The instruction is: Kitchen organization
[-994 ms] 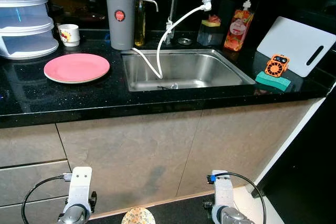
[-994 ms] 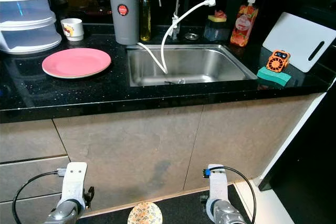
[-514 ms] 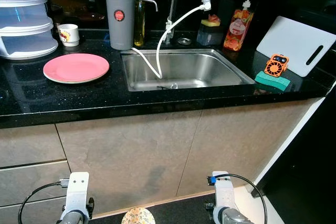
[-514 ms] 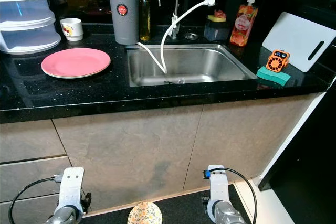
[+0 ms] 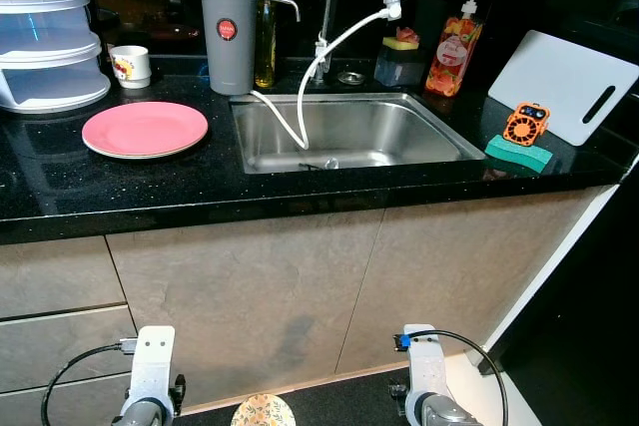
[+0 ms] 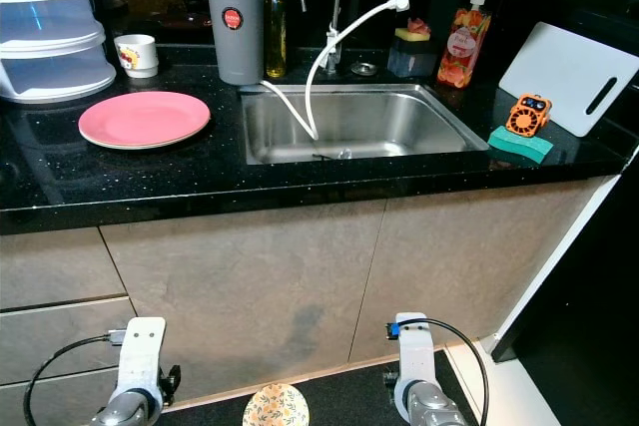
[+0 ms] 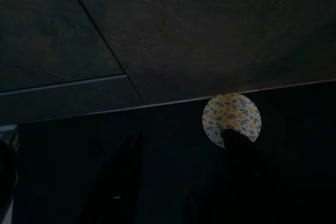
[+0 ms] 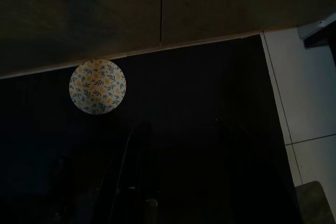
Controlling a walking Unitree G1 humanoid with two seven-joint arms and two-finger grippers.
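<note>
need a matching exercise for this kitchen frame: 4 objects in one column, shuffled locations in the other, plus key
Things:
1. pink plate
2. green sponge
3. floral disc
4. white mug

Places:
A. on the floor by the cabinet base
B. counter, right of the sink
C. counter, left of the sink, near the front
D. back of the counter, beside the stacked plastic containers

Pairs: 1-C, 2-B, 3-A, 4-D

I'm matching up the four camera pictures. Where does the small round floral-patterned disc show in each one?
Left eye: floral disc at bottom edge, on the dark floor.
Right eye: bottom edge, between the arms.
Left wrist: beside a finger.
Right wrist: ahead of the fingers.
Shared landmark: the cabinet base behind it.
</note>
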